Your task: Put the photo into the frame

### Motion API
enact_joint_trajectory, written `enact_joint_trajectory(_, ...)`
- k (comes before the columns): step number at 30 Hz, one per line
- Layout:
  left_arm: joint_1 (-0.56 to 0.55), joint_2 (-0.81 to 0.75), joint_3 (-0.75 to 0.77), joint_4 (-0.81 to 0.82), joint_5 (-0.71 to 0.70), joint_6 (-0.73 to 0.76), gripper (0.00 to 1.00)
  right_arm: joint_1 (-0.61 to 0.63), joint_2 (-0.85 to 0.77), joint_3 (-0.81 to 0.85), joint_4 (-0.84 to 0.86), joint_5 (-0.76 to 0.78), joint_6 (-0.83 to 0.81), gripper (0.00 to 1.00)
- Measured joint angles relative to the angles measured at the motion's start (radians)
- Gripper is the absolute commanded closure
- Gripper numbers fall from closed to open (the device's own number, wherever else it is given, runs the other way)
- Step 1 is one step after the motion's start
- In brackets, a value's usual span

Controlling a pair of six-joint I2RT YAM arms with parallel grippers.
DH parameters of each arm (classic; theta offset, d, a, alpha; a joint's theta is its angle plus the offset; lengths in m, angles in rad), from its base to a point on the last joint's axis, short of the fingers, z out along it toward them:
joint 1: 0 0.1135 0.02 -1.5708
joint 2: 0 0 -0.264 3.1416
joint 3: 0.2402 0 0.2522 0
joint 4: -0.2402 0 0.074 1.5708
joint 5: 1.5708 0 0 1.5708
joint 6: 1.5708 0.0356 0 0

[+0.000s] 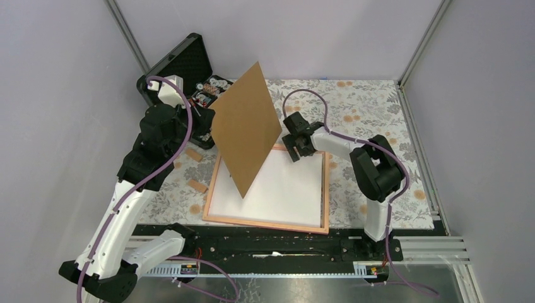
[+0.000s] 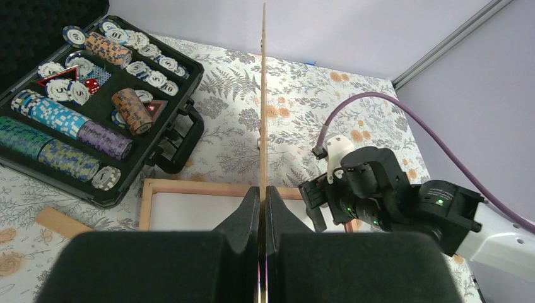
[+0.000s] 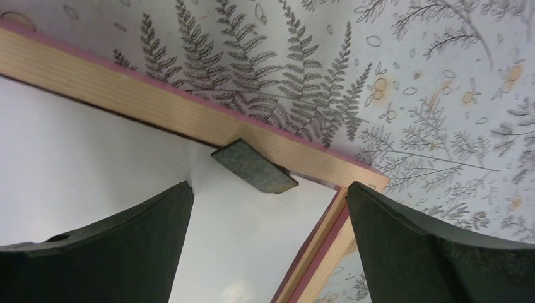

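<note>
Your left gripper (image 2: 262, 193) is pinching the brown backing board (image 1: 246, 129) at its edge, with the fingers pressed tight on both faces. You're holding it raised on edge and tilted, above the left half of the frame (image 1: 265, 225). Its lowest corner is hanging over the white sheet (touching or not, can't tell).

The frame is lying flat on the floral table cover (image 1: 372, 107), close to the arm bases, pinkish-orange border all round. The photo (image 1: 277, 189) is lying inside that border, plain white side up, so the printed side isn't showing.

Your right gripper (image 3: 268, 192) is hovering over the frame's far right corner with its fingers spread wide and nothing between them. In the right wrist view a small dark tab (image 3: 254, 166) is sitting on the border there, with its end poking over the white sheet.

The black case (image 1: 183, 60) is standing open at the far left, poker chips (image 2: 50, 117) filling its tray. Two small wooden strips (image 1: 197, 185) are lying on the cover just left of the frame.
</note>
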Motion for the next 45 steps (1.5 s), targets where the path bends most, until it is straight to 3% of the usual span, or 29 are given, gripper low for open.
enact_joint_trajectory(20,0.0,0.0,0.0,0.003,0.0,0.0,1.0,0.031,0.074,0.075,0.0,0.196,-0.022,0.08)
enact_joint_trajectory(23,0.0,0.0,-0.005,0.006,0.0,0.0,1.0,0.035,0.074,0.075,-0.001,0.294,0.0,0.01)
enact_joint_trajectory(27,0.0,0.0,-0.014,0.012,-0.001,0.0,1.0,0.034,0.044,0.066,-0.026,0.519,0.108,0.0)
enact_joint_trajectory(30,0.0,0.0,-0.016,0.014,-0.001,0.0,1.0,0.005,-0.073,0.017,-0.05,0.581,0.187,0.0)
enact_joint_trajectory(35,0.0,0.0,-0.026,0.026,-0.001,0.0,1.0,-0.097,-0.244,0.0,-0.005,0.344,0.151,0.0)
enact_joint_trajectory(45,0.0,0.0,-0.032,0.032,0.004,-0.005,1.0,-0.05,-0.134,0.002,-0.027,0.152,0.02,0.0)
